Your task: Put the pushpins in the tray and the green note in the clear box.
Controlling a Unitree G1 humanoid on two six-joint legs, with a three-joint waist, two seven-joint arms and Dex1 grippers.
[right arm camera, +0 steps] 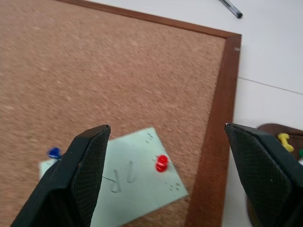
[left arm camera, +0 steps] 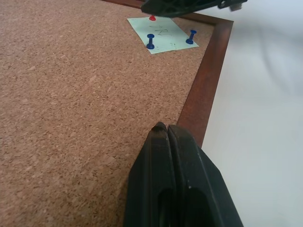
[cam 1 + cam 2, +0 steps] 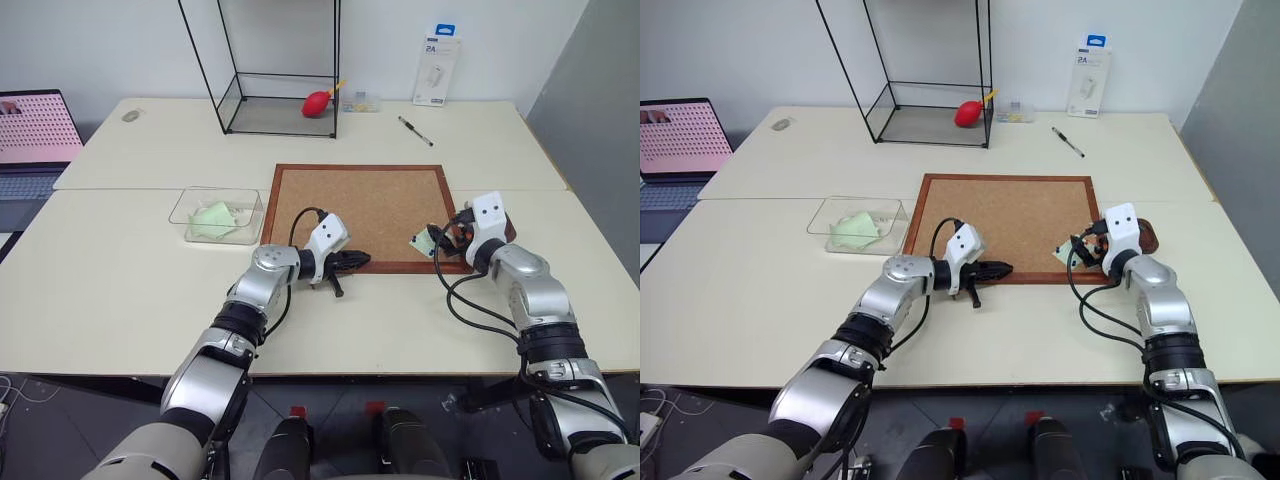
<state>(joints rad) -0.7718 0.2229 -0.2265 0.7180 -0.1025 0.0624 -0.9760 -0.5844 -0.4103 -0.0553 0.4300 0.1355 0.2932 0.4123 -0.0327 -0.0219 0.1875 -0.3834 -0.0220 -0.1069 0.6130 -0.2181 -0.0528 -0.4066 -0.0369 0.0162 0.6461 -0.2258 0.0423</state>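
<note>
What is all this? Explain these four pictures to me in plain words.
This is a two-armed humanoid robot at a table. The two wide pictures come from cameras in its head; the two close ones from its wrists, looking along each hand's black fingers. On the table lies a cork board with a green note pinned at its near right corner by red and blue pins. Right of it sits a brown tray holding a yellow pin; left of it, a clear box with green paper inside. The left hand is shut and empty; the right hand is open by the note, holding nothing.
</note>
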